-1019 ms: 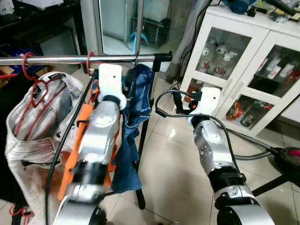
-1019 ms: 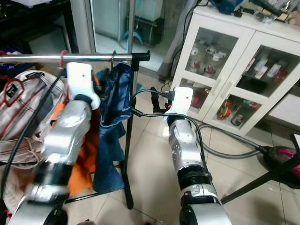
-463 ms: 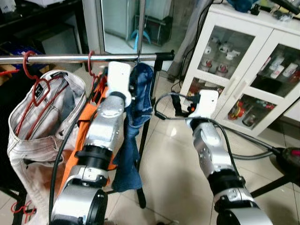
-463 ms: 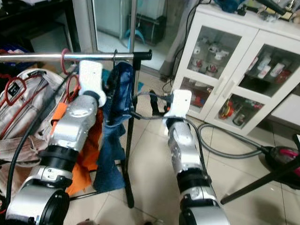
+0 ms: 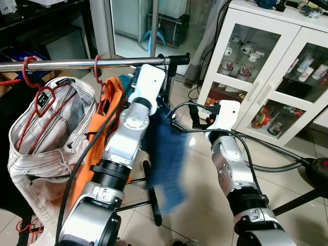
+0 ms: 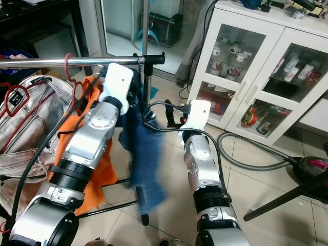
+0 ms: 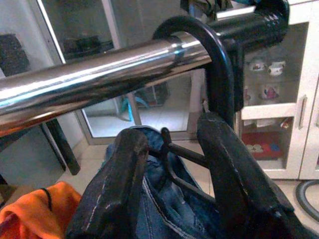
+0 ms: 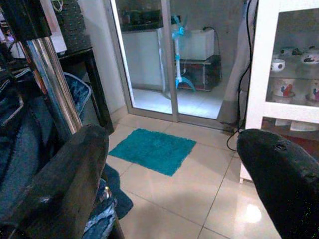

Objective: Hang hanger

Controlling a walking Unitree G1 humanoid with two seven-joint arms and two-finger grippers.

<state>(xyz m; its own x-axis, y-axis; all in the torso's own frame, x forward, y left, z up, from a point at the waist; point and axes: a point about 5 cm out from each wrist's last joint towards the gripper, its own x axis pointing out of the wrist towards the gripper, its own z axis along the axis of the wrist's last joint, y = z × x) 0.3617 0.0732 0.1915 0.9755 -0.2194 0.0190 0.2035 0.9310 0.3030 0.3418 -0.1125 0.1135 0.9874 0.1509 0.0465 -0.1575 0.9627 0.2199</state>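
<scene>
We judge the move turns on this: our left tool (image 7: 174,164), narrowly closed on the black hanger (image 7: 219,89) carrying blue jeans (image 5: 166,154), sits just under the rail (image 5: 77,64) near its right end, hook already looped over.

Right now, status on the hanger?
Left end effector at the black hanger, its hook over the rail. Jeans blurred. Right end effector open, holding nothing.
</scene>
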